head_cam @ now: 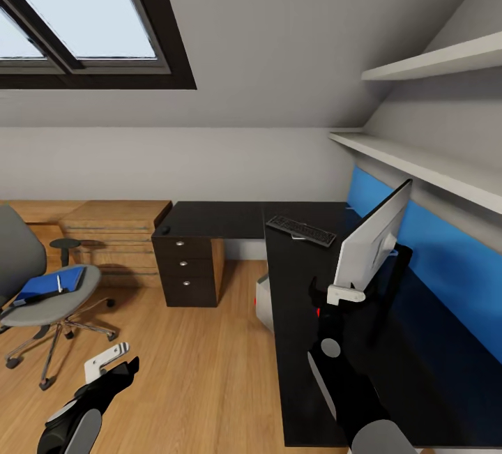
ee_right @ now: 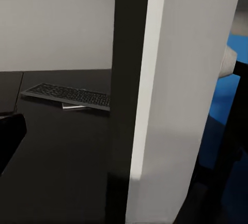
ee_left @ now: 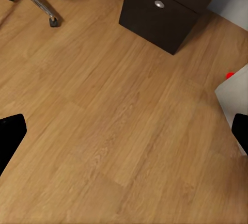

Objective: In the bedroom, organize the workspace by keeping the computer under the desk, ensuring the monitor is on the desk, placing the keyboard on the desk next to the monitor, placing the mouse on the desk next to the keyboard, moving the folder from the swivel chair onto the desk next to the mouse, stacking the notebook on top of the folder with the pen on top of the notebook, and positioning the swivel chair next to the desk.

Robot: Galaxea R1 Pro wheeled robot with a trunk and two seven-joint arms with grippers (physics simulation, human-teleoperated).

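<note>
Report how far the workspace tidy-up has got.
Looks done: the keyboard lies on the desk, and the computer sits under its edge. In hand: the right gripper is at the monitor, which stands on the desk; whether it grips is unclear. Left: the blue folder stack with the pen remains on the swivel chair, away from the desk.

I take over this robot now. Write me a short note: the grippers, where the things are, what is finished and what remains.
Left gripper: open, empty, over the floor.
Right gripper: fingers look spread around the monitor's lower corner, no clear grip.
On the desk: monitor, and keyboard beside it. A small dark item, perhaps the mouse, lies far from the keyboard.
Computer: under the desk.
Left: the blue folder and pen are on the swivel chair, which stands apart from the desk.
</note>
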